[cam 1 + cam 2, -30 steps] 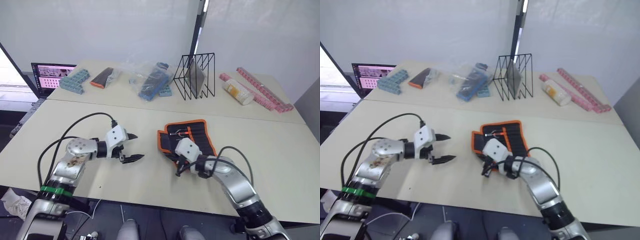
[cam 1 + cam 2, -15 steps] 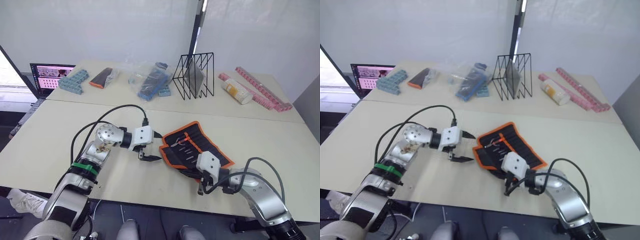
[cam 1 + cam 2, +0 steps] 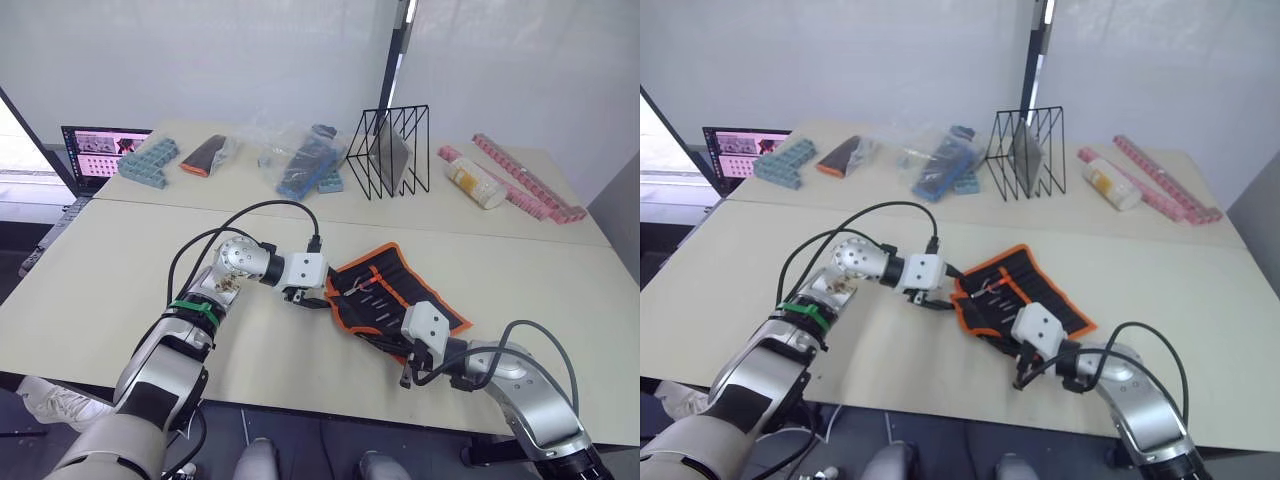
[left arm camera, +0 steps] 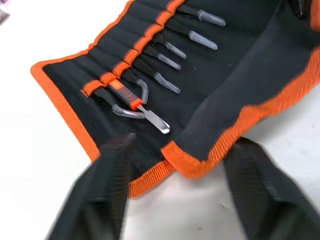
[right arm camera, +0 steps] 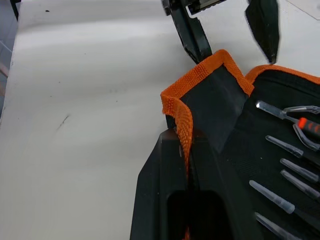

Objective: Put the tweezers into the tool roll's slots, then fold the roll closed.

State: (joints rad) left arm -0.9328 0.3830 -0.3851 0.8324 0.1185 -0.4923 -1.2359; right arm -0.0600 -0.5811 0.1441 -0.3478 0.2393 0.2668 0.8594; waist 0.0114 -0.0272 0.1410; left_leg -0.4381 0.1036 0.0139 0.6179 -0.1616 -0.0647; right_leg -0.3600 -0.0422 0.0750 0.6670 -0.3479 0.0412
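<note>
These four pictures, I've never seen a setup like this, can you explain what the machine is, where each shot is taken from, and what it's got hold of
It is a two-armed humanoid robot working at a table. The two wide pictures come from cameras in its head, looking down over its arms. The two close-ups come from cameras on its wrists, looking along each gripper's black fingers.

In front of it lies the tool roll, a black fabric pouch with orange edging, spread open. The tweezers sit in the slots, with clear caps on their tips.

The right gripper is shut on the roll's orange edge, lifting the flap. The left gripper is open at the roll's other end, with the hem between its fingers.

At the table's far side are a wire rack, plastic-wrapped items and a laptop.
</note>
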